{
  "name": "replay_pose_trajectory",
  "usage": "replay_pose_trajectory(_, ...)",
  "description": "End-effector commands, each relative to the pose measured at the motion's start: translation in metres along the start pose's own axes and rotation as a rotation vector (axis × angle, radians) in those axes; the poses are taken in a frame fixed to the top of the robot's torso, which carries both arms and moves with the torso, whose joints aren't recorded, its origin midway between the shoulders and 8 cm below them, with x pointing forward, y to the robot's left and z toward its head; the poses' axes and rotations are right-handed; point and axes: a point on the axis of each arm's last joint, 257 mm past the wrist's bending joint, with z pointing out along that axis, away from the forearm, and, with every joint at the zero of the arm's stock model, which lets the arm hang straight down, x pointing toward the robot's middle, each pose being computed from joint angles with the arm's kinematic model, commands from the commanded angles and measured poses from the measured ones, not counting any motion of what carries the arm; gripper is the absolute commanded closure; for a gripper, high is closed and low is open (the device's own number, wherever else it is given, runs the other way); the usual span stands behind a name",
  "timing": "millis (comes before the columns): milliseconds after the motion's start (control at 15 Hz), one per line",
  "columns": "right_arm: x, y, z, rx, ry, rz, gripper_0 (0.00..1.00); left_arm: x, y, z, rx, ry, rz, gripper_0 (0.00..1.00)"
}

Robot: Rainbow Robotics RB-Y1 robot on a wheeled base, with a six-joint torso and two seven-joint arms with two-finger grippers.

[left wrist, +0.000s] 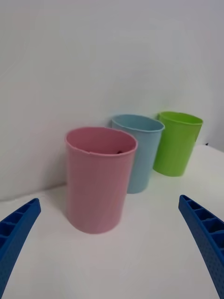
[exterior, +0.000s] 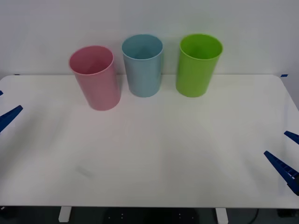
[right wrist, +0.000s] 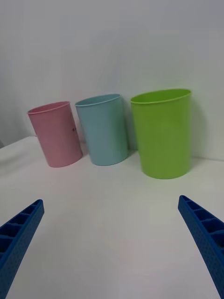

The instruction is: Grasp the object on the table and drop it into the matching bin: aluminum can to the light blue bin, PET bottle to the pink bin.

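The pink bin (exterior: 96, 79) stands upright at the back left of the white table (exterior: 149, 158), with the light blue bin (exterior: 142, 67) just to its right. The object, the PET bottle, is out of view, and so is any aluminum can. My left gripper (exterior: 3, 105) hangs open at the table's left edge, facing the pink bin (left wrist: 95, 182) from a distance. My right gripper (exterior: 287, 154) hangs open at the right edge, well short of the light blue bin (right wrist: 102, 131). Both hold nothing between their fingers (left wrist: 205, 233) (right wrist: 205, 238).
A green bin (exterior: 198, 65) stands right of the light blue one, all three in a row near the back wall. The broad white tabletop stretches between the bins and the front edge.
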Motion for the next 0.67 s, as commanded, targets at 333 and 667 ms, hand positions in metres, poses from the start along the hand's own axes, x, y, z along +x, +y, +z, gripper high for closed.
replay_pose_trajectory(333,0.000,0.000,0.000,0.000,0.000,0.000,0.00,0.033,-0.019,-0.065,-0.003,0.072,0.052,0.00)
replay_pose_trajectory(667,0.000,0.000,0.000,0.000,0.000,0.000,0.00,0.046,-0.035,-0.083,0.016,0.091,0.033,0.00)
